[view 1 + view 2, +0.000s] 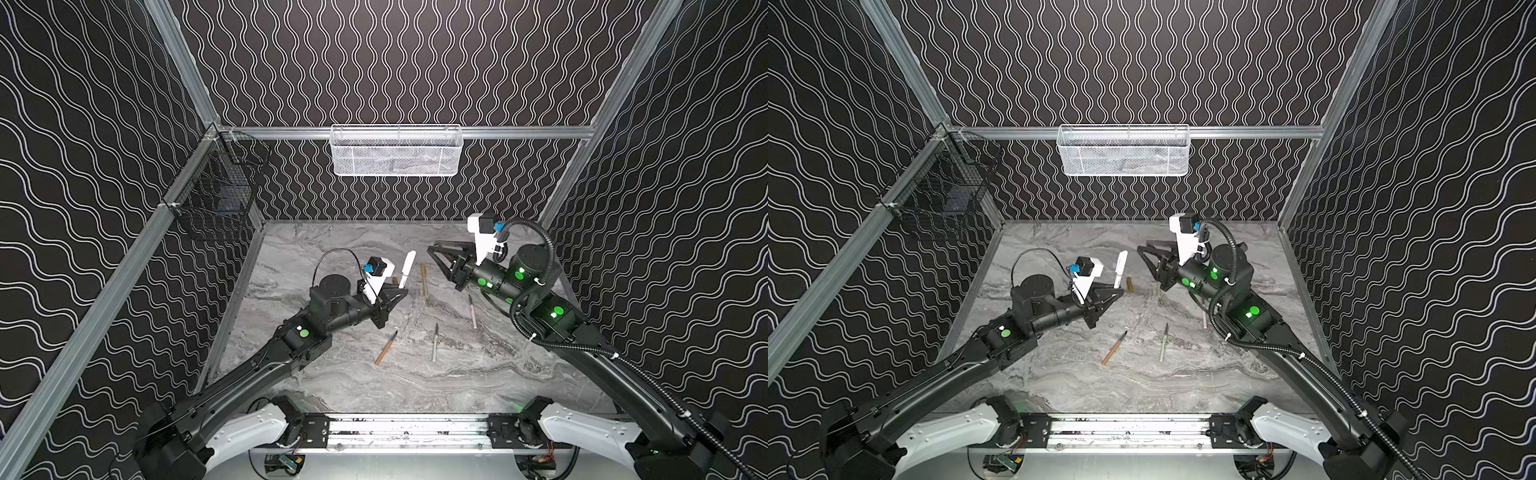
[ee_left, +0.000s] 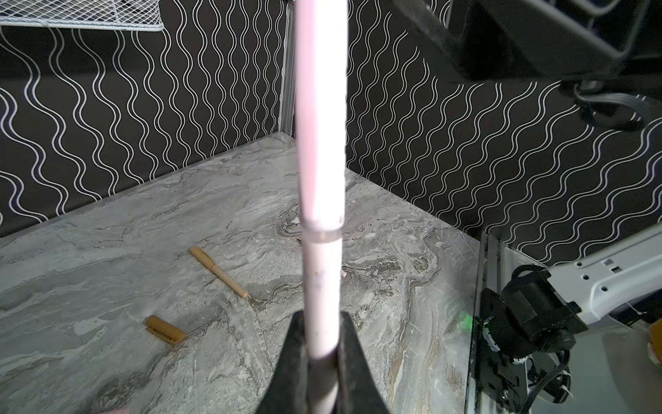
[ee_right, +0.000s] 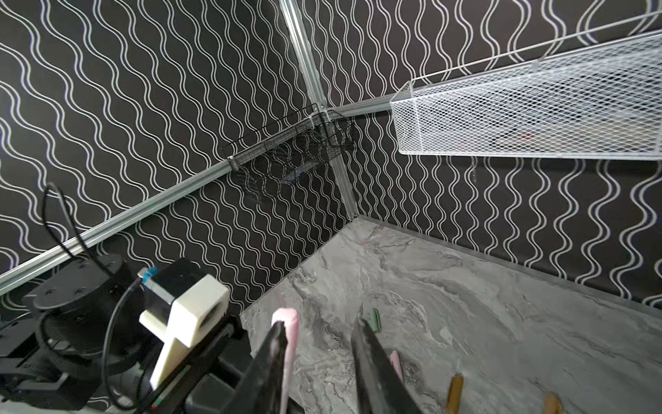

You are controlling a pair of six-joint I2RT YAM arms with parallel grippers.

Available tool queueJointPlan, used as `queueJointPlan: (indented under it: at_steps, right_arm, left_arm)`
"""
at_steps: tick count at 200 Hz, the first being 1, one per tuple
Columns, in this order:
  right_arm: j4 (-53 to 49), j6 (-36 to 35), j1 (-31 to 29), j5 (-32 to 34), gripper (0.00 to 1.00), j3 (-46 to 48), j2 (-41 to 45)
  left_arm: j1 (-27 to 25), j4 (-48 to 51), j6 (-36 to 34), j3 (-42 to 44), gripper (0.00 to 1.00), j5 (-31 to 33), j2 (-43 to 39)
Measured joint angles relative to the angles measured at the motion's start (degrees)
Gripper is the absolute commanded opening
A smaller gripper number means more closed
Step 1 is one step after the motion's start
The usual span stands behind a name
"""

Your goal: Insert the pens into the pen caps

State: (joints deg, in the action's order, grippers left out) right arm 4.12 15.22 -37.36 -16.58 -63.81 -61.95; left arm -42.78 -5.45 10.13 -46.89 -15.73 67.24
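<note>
The capped pink pen (image 2: 320, 179) stands nearly upright above the marble table (image 1: 332, 257). Its lower end is pinched in your left gripper (image 2: 322, 317), which is clamped tight on it. A ring seam partway up shows where cap and barrel meet, and the joint looks seated. Your right gripper (image 3: 318, 324) hangs just beside the pen's top end. Its jaws are moderately apart with nothing between them, and a small, clear gap still separates the fingers from the pink tip. This pen's cap has yet to get its last press, so the step in hand is to close the right gripper on the cap end and push it home. Next, lower the left arm and lay this pen flat on a bare patch, clear of the capped tan-orange pen (image 1: 424, 280) lying close by. Three pens lie uncapped nearer the front: an uncapped tan-orange pen (image 1: 386, 348), a pale green pen (image 1: 434, 343) and a second pink pen (image 1: 472, 311). A loose tan-orange cap (image 2: 166, 329) and a green cap (image 3: 374, 319) wait on the table. Match colours, then line tip and cap mouth up squarely before pushing.
</note>
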Motion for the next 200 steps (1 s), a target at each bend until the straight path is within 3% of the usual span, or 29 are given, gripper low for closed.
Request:
queueJointPlan:
  at_steps: [37, 101, 152, 200]
  right_arm:
    - [0.1, 0.8, -0.3, -5.0, 0.36, -3.1, -3.7]
    - [-0.1, 1.7, -1.6, -7.6, 0.31, -3.4, -7.0]
    - [0.2, 1.7, -2.1, -8.9, 0.10, -3.4, -7.9]
    - [2.4, 1.7, -3.6, -8.0, 0.06, -2.4, -8.1]
  left_arm:
    - [-0.1, 0.0, 0.0, -0.1, 0.00, -0.2, 0.0]
    - [-0.2, 0.0, 0.0, -0.1, 0.00, -1.0, -0.6]
    - [-0.2, 0.5, 0.0, -0.1, 0.00, -1.4, -0.8]
    - [-0.1, 1.1, 0.5, -0.1, 0.00, -1.2, -1.5]
